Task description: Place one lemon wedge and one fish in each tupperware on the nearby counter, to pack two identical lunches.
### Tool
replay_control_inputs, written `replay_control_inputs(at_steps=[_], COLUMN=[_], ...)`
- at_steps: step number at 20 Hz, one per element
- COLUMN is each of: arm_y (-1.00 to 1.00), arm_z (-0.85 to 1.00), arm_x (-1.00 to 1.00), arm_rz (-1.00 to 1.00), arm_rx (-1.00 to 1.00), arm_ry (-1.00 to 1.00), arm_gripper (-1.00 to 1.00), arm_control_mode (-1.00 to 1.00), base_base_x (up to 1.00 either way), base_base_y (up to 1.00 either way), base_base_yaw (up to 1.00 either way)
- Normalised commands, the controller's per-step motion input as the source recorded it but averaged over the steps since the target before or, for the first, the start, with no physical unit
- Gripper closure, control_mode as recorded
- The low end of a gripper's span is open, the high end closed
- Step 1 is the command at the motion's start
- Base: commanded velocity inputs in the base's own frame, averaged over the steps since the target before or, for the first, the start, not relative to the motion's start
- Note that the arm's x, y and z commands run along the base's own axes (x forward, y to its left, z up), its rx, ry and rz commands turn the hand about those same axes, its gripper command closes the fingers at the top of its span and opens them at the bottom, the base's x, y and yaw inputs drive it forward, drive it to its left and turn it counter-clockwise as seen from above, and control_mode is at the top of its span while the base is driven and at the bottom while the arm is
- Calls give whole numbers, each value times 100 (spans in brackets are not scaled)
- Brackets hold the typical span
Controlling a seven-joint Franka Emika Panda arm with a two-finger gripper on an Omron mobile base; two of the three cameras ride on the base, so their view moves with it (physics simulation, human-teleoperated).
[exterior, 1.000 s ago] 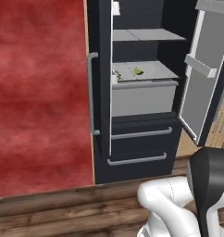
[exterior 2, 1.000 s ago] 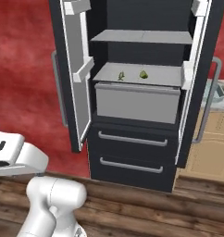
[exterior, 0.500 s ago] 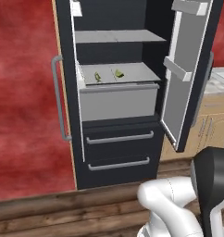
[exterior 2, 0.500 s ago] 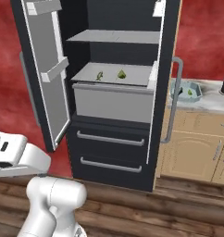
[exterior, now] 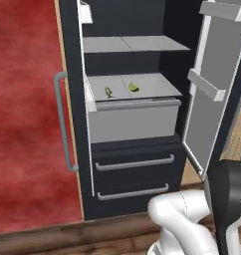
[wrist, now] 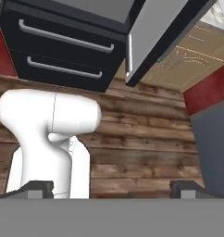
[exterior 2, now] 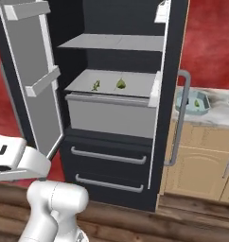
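On a grey shelf inside the open fridge lie a small greenish fish [exterior: 108,92] [exterior 2: 95,85] and a lemon wedge [exterior: 134,88] [exterior 2: 120,84], side by side. A pale blue tupperware [exterior 2: 184,105] stands on the counter [exterior 2: 215,115] to the right of the fridge, with a small green piece in it that is too small to name. My gripper [wrist: 111,190] is open with nothing between its tips. It hangs high and points down at the wooden floor in front of the fridge drawers, far from the shelf.
Both fridge doors [exterior 2: 33,80] [exterior: 212,99] stand swung open. Two dark drawers with metal handles [exterior: 135,163] sit below the shelf. A long door handle [exterior 2: 180,118] juts out near the counter. Tan cabinet fronts [exterior 2: 197,165] lie under the counter, and a red wall [exterior: 23,124] stands to the left.
The whole picture has shifted sideways, so the base has moved. The fridge now sits more squarely in front. The fish and the lemon wedge stay on their shelf, and the gripper stays open.
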Motion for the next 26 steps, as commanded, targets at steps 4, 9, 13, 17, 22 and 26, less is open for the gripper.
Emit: replay_control_inputs(at_steps=[4, 9, 13, 17, 22, 26], arm_y=[0, 0, 0, 0, 0, 0], arm_z=[0, 0, 0, 0, 0, 0], arm_x=[0, 0, 0, 0, 0, 0], arm_rz=[0, 0, 0, 0, 0, 0], arm_rx=[0, 0, 0, 0, 0, 0], arm_ry=[0, 0, 0, 0, 0, 0], arm_gripper=[-100, -100, -100, -100, -100, -100], arm_control_mode=[100, 100, 100, 100, 100, 100], base_base_x=[63, 63, 71, 80, 76, 64], base_base_y=[2, -2, 0, 0, 0, 0], base_base_yaw=[0, 0, -1, -1, -1, -1])
